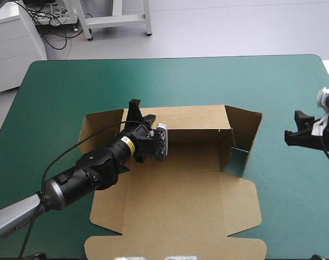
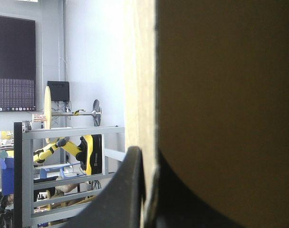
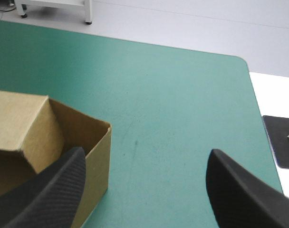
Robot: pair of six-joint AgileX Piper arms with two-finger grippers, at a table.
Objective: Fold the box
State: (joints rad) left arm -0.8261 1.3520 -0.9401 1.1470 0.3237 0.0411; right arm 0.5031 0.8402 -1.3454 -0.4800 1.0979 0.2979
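The brown box (image 1: pixel 175 200) lies mid-table with its back and side walls raised and its lid flat toward the near edge. My left gripper (image 1: pixel 136 109) sits at the back wall's left end, with its black fingers pinching the top edge. In the left wrist view the board (image 2: pixel 220 95) stands upright between the fingers, and the left gripper (image 2: pixel 147 161) is shut on it. My right gripper (image 1: pixel 297 132) hovers off the box's right side, apart from it. The right gripper (image 3: pixel 147 153) is open, with the box's right corner (image 3: pixel 30 123) beside one finger (image 3: pixel 54 190).
The teal-green cover (image 1: pixel 72 86) shows behind the box and on its left and right, wider at the sides than at the far side. The right flap (image 1: pixel 245 127) leans outward toward the right gripper. Past the table's right edge lies a white surface with a black mat (image 3: pixel 280 142).
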